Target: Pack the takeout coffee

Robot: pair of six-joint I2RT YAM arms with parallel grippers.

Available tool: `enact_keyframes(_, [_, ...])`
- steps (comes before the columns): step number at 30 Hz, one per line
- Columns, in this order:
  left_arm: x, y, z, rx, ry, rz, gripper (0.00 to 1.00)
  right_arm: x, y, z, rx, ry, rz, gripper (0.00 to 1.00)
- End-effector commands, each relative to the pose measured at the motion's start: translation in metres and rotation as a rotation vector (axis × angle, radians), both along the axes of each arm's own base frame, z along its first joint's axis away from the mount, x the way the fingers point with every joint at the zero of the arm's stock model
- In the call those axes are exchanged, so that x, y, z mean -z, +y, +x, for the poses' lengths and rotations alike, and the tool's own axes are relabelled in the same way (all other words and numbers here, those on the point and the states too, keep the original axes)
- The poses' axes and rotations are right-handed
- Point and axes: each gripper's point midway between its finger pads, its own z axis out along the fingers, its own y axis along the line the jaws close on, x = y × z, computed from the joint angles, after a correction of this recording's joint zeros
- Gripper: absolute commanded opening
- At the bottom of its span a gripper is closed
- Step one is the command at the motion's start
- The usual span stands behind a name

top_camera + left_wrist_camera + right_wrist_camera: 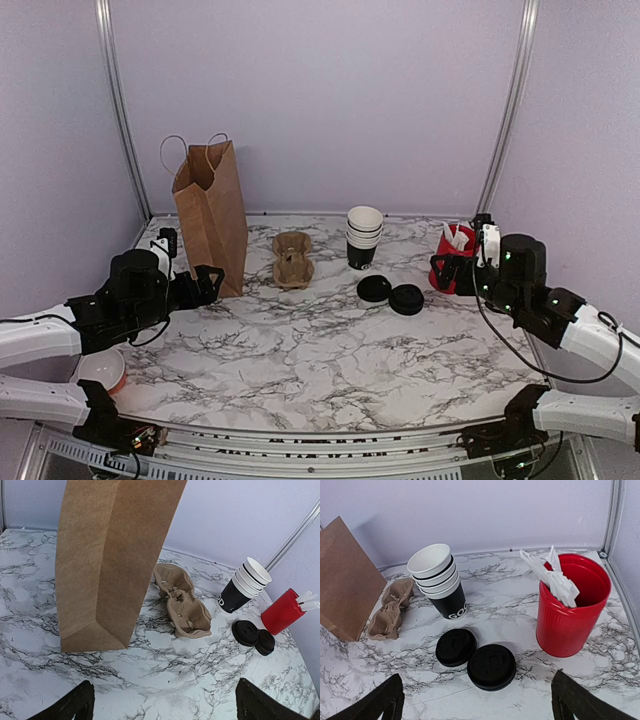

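Gaping wide and holding nothing, the left gripper hangs low beside the one paper bag, and the right gripper beside the one red cup. On the table are one cup carrier, four stacked cups and two loose lids. The cup stack sits mid-table just beside those lids, in plain view.

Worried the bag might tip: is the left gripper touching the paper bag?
Apart. In the left wrist view, bare marble lies between the paper bag and the open jaws of the left gripper.
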Motion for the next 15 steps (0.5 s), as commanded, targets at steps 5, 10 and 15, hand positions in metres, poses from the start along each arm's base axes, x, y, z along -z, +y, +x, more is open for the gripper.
enact_keyframes(5, [-0.002,-0.004,0.001,0.016,-0.004,-0.008,0.99,0.01,-0.002,-0.002,0.004,0.03,-0.039,1.0])
enact_keyframes(10, [-0.001,-0.004,0.002,0.014,0.005,-0.009,0.99,0.019,0.001,0.0,-0.004,0.065,-0.061,1.0])
enact_keyframes(15, [0.004,0.0,0.001,-0.006,0.037,0.012,0.99,0.025,0.008,0.006,-0.022,0.094,-0.073,1.0])
